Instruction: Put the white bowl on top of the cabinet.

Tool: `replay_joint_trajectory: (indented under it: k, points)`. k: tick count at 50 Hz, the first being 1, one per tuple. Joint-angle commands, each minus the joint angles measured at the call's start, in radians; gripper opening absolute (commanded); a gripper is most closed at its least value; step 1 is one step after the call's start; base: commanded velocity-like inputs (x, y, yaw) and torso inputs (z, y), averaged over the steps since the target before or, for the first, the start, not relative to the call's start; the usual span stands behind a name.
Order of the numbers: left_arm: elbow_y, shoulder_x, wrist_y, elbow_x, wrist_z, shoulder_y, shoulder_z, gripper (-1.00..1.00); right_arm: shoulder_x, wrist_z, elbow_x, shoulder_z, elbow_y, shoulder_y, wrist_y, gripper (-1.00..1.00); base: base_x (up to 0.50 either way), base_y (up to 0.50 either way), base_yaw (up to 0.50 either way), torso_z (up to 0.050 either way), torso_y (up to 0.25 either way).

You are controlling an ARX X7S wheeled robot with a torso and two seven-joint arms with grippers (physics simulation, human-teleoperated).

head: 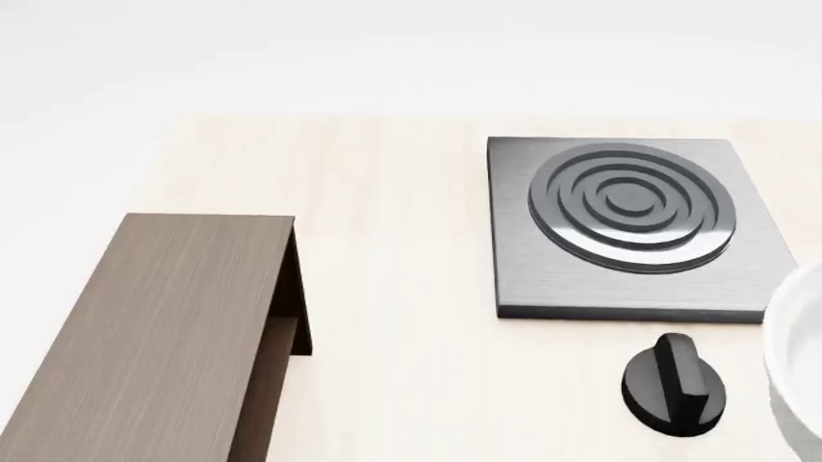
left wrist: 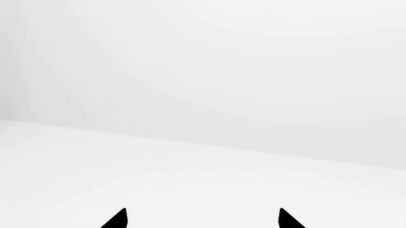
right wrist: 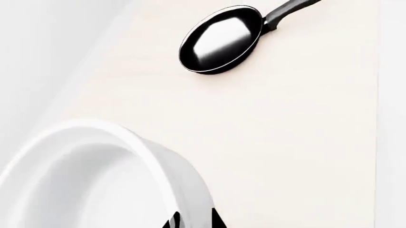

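The white bowl fills the near part of the right wrist view, glossy with a thick rim. My right gripper is shut on its wall, one dark fingertip inside the rim and one outside. In the head view only an edge of the bowl shows at the far right. The dark-brown wood-grain cabinet lies at the lower left of the head view, its flat top bare. My left gripper is open and empty, its two black tips wide apart over plain white ground. Neither gripper shows in the head view.
A grey metal stove plate with ringed burner sits at right on the pale wooden table. A black knob stands in front of it, near the bowl. A black frying pan lies on the table beyond the bowl.
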Motion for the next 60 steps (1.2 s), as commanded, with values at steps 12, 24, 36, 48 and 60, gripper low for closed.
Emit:
replay_joint_trajectory:
  k: [12, 24, 36, 48, 60]
  points:
    - [0.0, 0.0, 0.006, -0.007, 0.002, 0.003, -0.001, 1.0, 0.019, 0.0, 0.026, -0.325, 0.156, 0.22, 0.012, -1.0, 0.0, 0.0, 0.0, 0.0, 0.001]
    - [-0.003, -0.001, 0.007, -0.008, 0.003, 0.001, 0.001, 1.0, 0.001, 0.0, 0.032, -0.421, 0.277, 0.327, 0.011, -1.0, 0.0, 0.0, 0.0, 0.0, 0.002]
    - [-0.007, 0.0, 0.01, -0.01, 0.003, 0.001, 0.001, 1.0, -0.005, -0.088, -0.031, -0.564, 0.374, 0.376, -0.066, -1.0, 0.0, 0.0, 0.0, 0.0, 0.001]
    - [-0.008, 0.0, 0.01, -0.01, 0.003, 0.0, 0.002, 1.0, -0.002, -0.253, -0.164, -0.735, 0.493, 0.418, -0.205, -1.0, 0.0, 0.0, 0.0, 0.0, 0.002]
    - [-0.01, -0.002, 0.012, -0.014, 0.004, -0.001, 0.001, 1.0, -0.048, -0.431, -0.231, -0.869, 0.647, 0.456, -0.323, -1.0, 0.0, 0.0, 0.0, 0.0, 0.001]
